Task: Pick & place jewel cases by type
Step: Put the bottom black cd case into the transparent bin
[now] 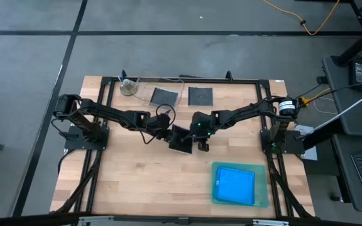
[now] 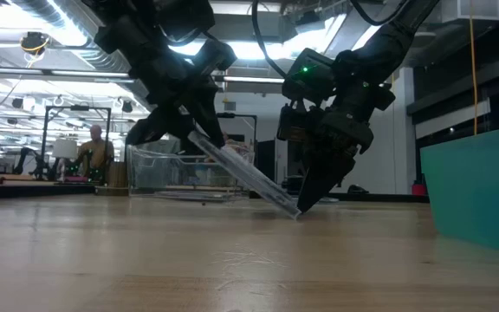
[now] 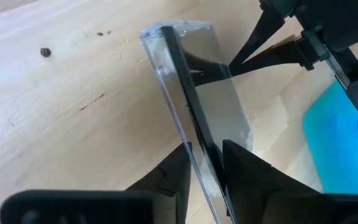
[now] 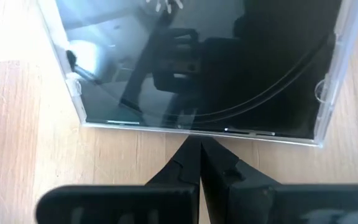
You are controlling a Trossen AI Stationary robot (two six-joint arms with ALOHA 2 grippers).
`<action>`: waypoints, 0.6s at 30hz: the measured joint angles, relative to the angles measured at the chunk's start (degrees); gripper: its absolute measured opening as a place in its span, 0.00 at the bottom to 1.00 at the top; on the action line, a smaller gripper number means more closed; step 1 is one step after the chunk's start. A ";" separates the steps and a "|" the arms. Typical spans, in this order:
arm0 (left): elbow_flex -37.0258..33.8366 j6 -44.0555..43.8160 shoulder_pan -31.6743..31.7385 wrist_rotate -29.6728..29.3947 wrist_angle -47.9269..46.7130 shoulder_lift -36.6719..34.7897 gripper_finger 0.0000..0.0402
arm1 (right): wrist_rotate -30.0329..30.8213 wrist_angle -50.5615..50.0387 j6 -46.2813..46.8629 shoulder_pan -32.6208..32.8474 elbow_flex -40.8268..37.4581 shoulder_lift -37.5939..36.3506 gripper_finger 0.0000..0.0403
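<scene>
L gripper [image 3: 205,163] clamped on dark CD case [image 1: 181,139], held tilted at table ctr — low edge on wood | R gripper [image 4: 199,163] fingers together, tips at that low edge | risk: R nudge slips case from L grip — drops flat, misses tub [image 1: 149,94]

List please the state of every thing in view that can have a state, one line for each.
Dark CD case at centre: tilted, lower edge on the table, upper edge gripped.
Left end effector: shut on this case.
Right end effector: shut, tips at the case's lower edge.
Two dark cases at the far side: lying flat.
Blue tray: flat in the green tray.
Clear tub: upright.
</scene>
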 joint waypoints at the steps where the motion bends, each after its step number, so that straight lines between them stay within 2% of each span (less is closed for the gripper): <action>1: 0.00 0.28 0.00 -0.08 0.04 -0.02 0.19 | 0.00 0.00 0.00 0.00 0.00 0.00 0.02; 10: 0.04 2.62 0.59 -1.57 -2.80 -2.26 0.16 | 0.69 -1.12 0.26 0.00 0.00 -0.40 0.02; 18: 0.04 2.97 0.90 -8.42 -12.90 -9.34 0.16 | 11.09 -5.72 -1.57 -0.09 -0.18 -6.84 0.02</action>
